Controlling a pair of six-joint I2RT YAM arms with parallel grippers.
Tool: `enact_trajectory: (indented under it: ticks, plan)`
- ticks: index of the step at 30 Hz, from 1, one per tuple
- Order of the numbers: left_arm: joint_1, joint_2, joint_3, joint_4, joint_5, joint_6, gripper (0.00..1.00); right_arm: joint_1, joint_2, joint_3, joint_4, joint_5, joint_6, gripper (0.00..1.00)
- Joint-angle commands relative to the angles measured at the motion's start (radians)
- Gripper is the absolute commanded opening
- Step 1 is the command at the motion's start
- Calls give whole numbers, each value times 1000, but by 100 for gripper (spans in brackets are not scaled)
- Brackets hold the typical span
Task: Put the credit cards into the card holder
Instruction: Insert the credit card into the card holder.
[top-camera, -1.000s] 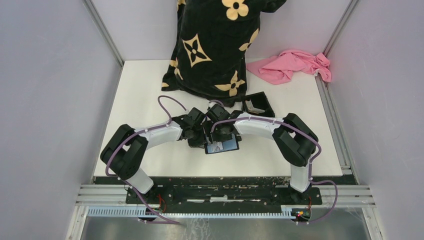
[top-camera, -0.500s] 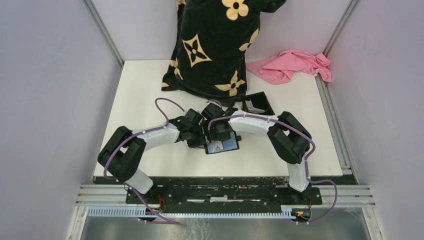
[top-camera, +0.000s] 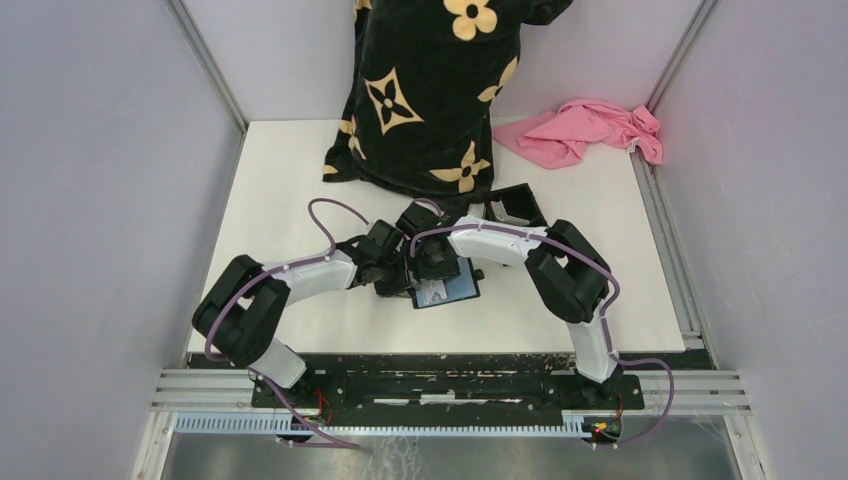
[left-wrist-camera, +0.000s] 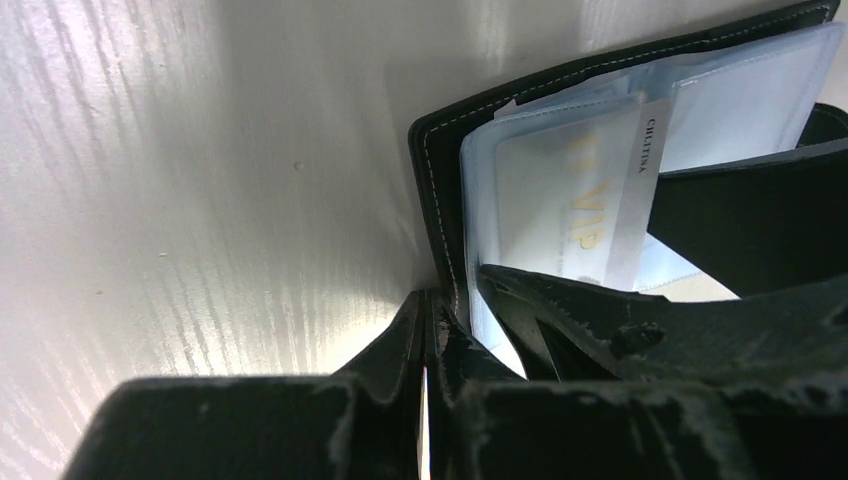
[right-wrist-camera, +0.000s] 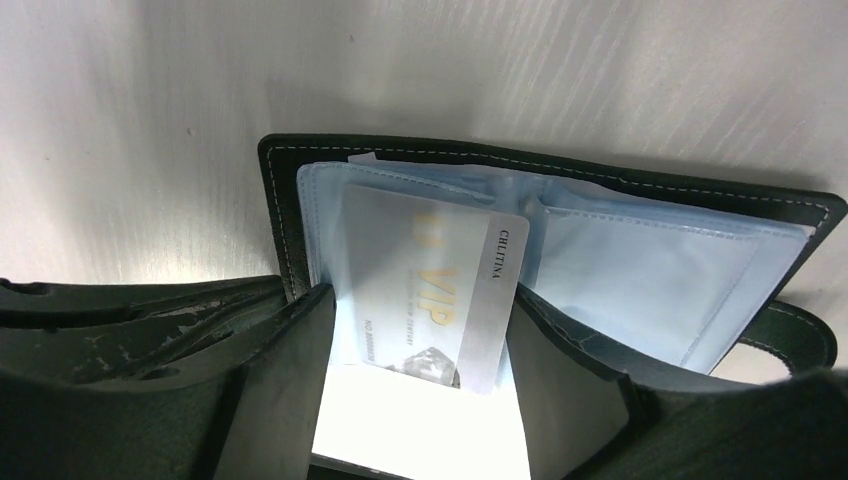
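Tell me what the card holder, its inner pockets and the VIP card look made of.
Card holder: black leather or imitation, matte, with light stitching along its edge. Inner pockets: clear bluish soft plastic, glossy and see-through. VIP card: stiff whitish plastic, satin, with gold lettering.

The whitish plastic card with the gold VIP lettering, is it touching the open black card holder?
Touching. The right wrist view shows the whitish VIP card lying slanted against the pale blue sleeves of the open black card holder, with no gap between them.

whitish card (right-wrist-camera: 430, 285) printed "VIP" in gold, edge strip reading "CHLITINA"
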Motion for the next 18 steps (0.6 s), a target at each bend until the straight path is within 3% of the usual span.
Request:
enact_trajectory:
  ticks: [1, 11, 18]
  plan:
    - [-40, 89, -46, 118, 19, 17, 3, 128, 48, -73, 26, 57, 13, 71]
    - [-31, 87, -69, 131, 29, 20, 3, 118, -126, -179, 193, 80, 19, 72]
    - [-22, 78, -74, 121, 26, 26, 3, 101, -173, -224, 257, 60, 24, 61]
